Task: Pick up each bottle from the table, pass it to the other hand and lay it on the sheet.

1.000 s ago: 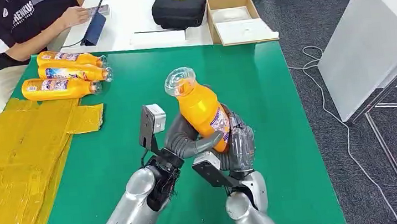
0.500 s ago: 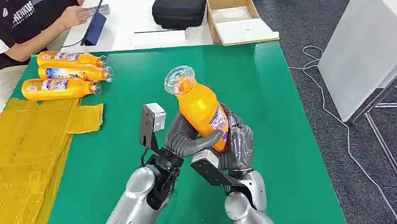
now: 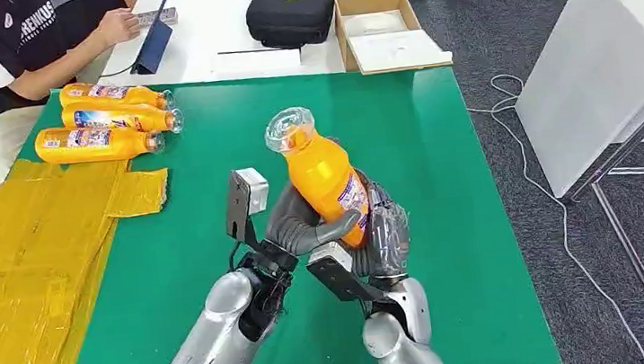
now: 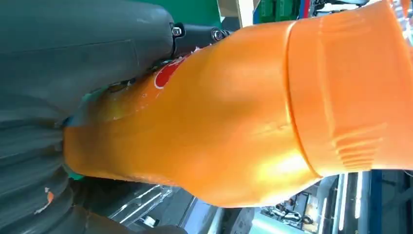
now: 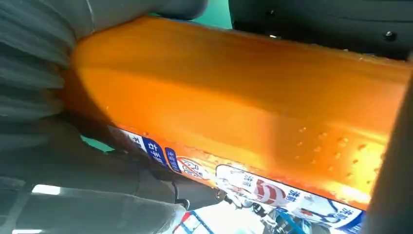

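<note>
Both hands met above the near middle of the green table; the left hand held its open fingers alongside the lower body of an orange bottle, and the right hand gripped the same bottle from the opposite side, its dark fingers pressed to the label; the bottle stood tilted between the two sets of fingers, its clear cap end raised above them and leaning away toward the far left; in the left wrist view the orange body lay flush against the grey thumb; in the right wrist view the label side lay against the ribbed cover. Well beyond the fingers to the far left, three more orange bottles lay side by side on the table's far corner, just past the yellow sheet, which hung over the left edge; farther still, a person sat at a white table bearing a black case and an open cardboard box.
</note>
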{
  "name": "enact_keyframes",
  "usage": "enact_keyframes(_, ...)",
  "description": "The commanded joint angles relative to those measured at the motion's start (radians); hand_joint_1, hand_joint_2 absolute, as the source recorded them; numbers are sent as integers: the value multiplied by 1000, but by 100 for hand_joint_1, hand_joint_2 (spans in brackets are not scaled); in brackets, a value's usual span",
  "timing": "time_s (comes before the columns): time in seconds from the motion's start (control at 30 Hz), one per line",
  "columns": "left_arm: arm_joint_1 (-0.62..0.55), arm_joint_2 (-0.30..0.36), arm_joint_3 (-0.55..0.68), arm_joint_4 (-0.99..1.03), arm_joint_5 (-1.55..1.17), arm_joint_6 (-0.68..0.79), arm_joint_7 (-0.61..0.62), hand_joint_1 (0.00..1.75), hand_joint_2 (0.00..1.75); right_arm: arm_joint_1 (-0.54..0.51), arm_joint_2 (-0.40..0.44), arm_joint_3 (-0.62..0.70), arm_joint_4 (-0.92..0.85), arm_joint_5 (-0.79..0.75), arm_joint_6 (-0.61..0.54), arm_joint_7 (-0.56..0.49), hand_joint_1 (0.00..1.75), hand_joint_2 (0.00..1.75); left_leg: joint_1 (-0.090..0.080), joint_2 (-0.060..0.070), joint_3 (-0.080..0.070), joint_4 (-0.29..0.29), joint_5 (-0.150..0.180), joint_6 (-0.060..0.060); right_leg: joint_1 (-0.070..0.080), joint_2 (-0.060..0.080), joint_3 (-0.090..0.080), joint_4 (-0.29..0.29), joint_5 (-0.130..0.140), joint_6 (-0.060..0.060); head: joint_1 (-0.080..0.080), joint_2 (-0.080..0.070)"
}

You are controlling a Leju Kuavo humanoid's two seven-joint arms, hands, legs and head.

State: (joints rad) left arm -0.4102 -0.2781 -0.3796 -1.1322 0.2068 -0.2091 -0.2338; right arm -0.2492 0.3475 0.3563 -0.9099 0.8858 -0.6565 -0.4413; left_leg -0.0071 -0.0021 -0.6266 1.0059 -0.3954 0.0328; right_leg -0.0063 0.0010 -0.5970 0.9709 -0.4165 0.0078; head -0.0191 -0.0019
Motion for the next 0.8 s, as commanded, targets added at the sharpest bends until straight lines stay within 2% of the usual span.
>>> enact_keyframes(0.03, -93, -63, -51, 76, -14, 3, 7, 0, 175, -8, 2, 133, 123, 104, -42, 27, 175, 175, 1, -3, 0, 1, -1, -2, 1, -3, 2, 0, -1, 0, 0, 0)
enact_keyframes(0.33, -109, -71, -46, 107, -38, 34, -3, 0, 175, 31, 2, 115, 54, 233, -42, 58, 175, 175, 1, -3, 0, 1, 0, -2, 1, -4, 1, 0, -1, 0, 0, 0)
enact_keyframes(0.37, -111, -71, -45, 113, -38, 38, -4, 0, 175, 36, 2, 115, 44, 256, -42, 65, 175, 175, 1, -6, 3, 3, -3, -4, 1, -6, 5, 2, -4, -1, 0, 0)
enact_keyframes(0.8, -140, -71, -39, 174, -1, 64, -38, 0, 175, 23, 2, 144, 73, 244, -42, 91, 175, 175, 1, -3, 1, 1, -1, -2, 1, -4, 2, 0, -2, -1, 0, 0)
